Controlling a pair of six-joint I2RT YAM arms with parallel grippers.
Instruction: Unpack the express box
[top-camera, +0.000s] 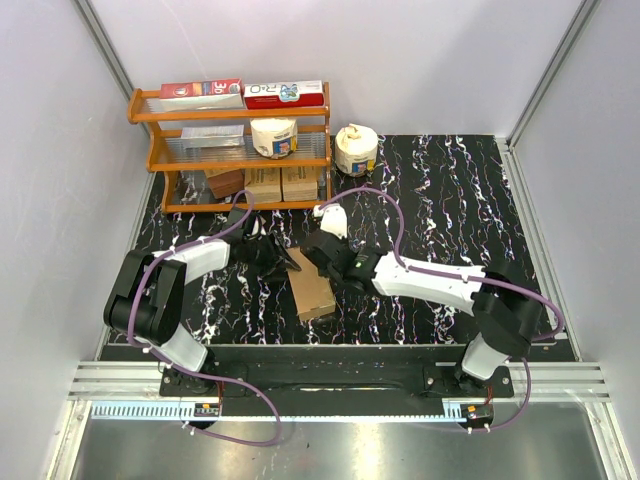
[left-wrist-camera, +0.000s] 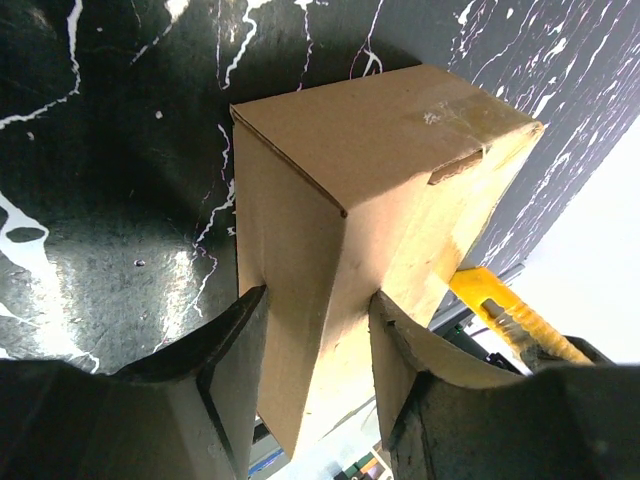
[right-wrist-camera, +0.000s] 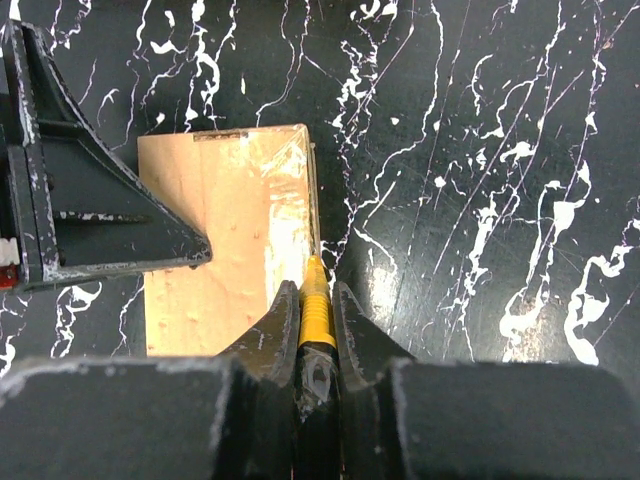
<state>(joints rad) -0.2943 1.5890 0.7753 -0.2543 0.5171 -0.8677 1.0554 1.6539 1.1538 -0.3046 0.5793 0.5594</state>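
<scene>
The flat oblong brown cardboard express box (top-camera: 312, 290) lies on the black white-veined marble table (top-camera: 450, 200), between the 2 arms and just ahead of their bases. Its long axis runs near to far, with the far end angled a little toward the left arm's side.

The left gripper (top-camera: 266, 254) straddles the far part of the carton. From the left wrist you see the express box (left-wrist-camera: 370, 190) filling the gap of the left gripper (left-wrist-camera: 318, 297), with 1 finger over the broad top face and the other at a side, so the jaws are held apart by the carton.

The right gripper (top-camera: 325, 250) comes in from the other side. In its own view the right gripper (right-wrist-camera: 315, 295) is pinched narrow on a slim yellow plastic cutter (right-wrist-camera: 316, 300), whose tip sits at the taped top edge of the express box (right-wrist-camera: 225, 230).

Farther back, an orange wooden rack (top-camera: 240, 150) stands at the table's back-left corner.
</scene>
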